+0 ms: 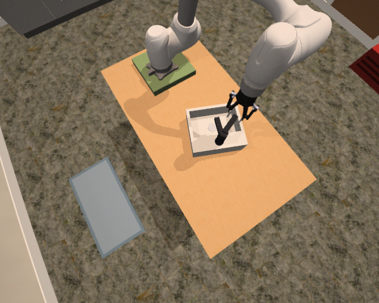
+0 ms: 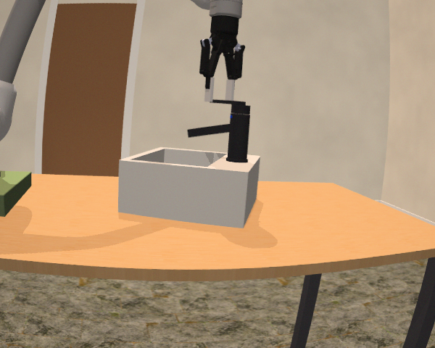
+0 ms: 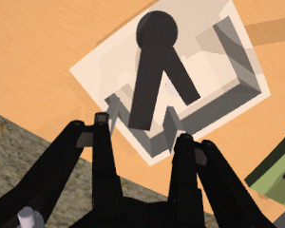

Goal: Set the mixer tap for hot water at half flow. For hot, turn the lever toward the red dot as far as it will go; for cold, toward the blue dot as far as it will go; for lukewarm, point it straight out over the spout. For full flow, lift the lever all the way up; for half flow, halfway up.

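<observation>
A black mixer tap [image 1: 220, 138] [image 2: 237, 138] [image 3: 157, 28] stands at the middle of one side of a white sink block [image 1: 215, 149] [image 2: 180, 194] [image 3: 99, 70]. Its lever [image 1: 230, 123] [image 2: 229, 101] [image 3: 144, 85] lies about level on top and is swung off to one side of the spout [image 1: 216, 123] [image 2: 206, 130] [image 3: 183, 83]. A blue dot [image 2: 231, 117] shows on the tap body. My gripper [image 1: 237, 116] [image 2: 219, 98] [image 3: 142, 111] hangs straight down over the lever's free end. Its fingers stand partly apart, one on each side of the tip, with gaps to the lever. It holds nothing.
The sink block sits mid-way along an orange table [image 1: 235, 196] [image 2: 322, 217]. The arm's green base plate [image 1: 180, 70] [image 2: 3, 191] [image 3: 275, 178] is at the table's far end. A grey-blue mat [image 1: 106, 205] lies on the floor beside the table.
</observation>
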Controlling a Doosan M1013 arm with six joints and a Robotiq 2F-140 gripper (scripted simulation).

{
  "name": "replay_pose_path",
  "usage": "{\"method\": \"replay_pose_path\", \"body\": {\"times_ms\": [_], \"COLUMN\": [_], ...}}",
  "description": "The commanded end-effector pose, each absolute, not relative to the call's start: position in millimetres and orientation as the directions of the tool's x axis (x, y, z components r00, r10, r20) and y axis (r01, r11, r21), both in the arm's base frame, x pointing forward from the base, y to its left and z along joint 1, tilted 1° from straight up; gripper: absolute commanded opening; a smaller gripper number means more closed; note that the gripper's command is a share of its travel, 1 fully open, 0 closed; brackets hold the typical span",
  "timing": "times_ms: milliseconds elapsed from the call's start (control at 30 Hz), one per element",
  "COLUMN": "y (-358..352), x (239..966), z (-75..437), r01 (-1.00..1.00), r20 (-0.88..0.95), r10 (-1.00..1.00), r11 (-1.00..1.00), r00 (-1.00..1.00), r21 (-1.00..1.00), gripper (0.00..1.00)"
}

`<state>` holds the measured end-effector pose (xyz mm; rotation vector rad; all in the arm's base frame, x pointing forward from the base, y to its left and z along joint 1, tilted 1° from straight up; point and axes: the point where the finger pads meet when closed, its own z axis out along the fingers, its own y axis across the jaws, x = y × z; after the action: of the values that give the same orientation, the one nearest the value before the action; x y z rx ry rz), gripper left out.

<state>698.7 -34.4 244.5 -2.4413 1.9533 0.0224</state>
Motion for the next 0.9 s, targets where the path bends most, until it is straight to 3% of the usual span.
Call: {"method": "replay_pose_path", "body": {"times_ms": [0, 867], "y": [-34, -34], "x": [699, 699], "z": [239, 218], "r01": [-0.976, -0.976], "r20": [-0.021, -0.021], "r10": [-0.975, -0.975], "r11": [-0.219, -0.219], "r00": [0.219, 0.219], "r21": [-0.003, -0.003], "gripper": [0.39, 0.39]}}
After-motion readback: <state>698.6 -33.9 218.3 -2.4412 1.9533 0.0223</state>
